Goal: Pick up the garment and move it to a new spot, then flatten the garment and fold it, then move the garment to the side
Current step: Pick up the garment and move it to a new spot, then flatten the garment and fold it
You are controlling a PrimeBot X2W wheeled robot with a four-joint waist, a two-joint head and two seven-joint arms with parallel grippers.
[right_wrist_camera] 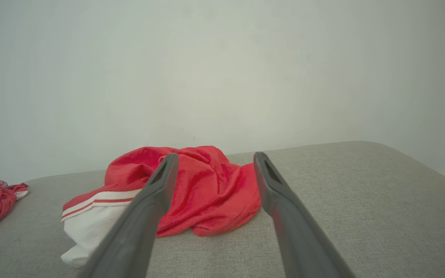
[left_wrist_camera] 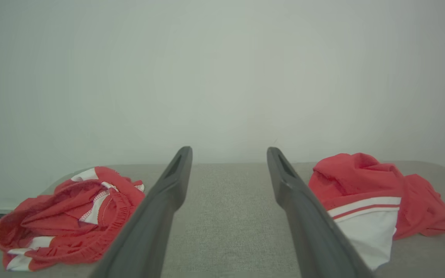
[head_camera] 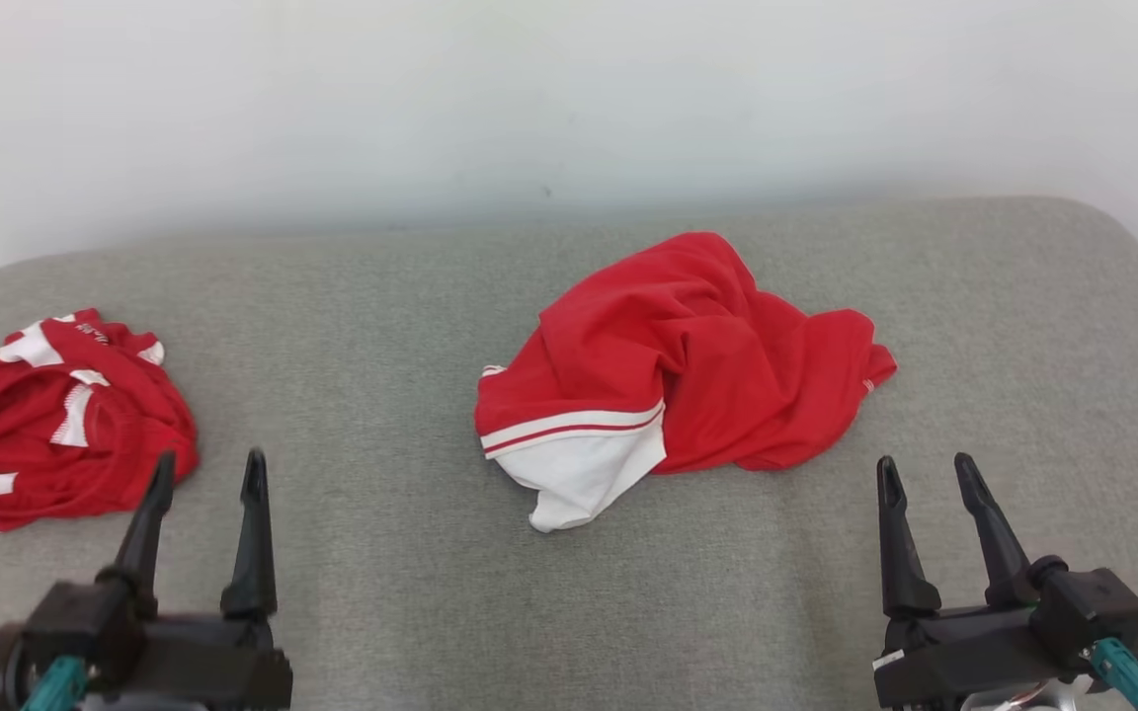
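**Both grippers wide, garment crumpled mid-cushion**

Head view: the garment point(head_camera: 688, 365) lies bunched on the cushion point(head_camera: 381, 296), ahead of and between the arms. Its long axis runs across, white hem left, red edge right. The left gripper point(head_camera: 210, 458) and the right gripper point(head_camera: 925, 461) are both spread and empty, and the right looks nearer.

Left wrist view: fingers wide, garment point(left_wrist_camera: 365, 181) off to the right, a second pile point(left_wrist_camera: 72, 216) on the left.

Right wrist view: the garment point(right_wrist_camera: 207, 193) sits dead ahead between the parted fingers.
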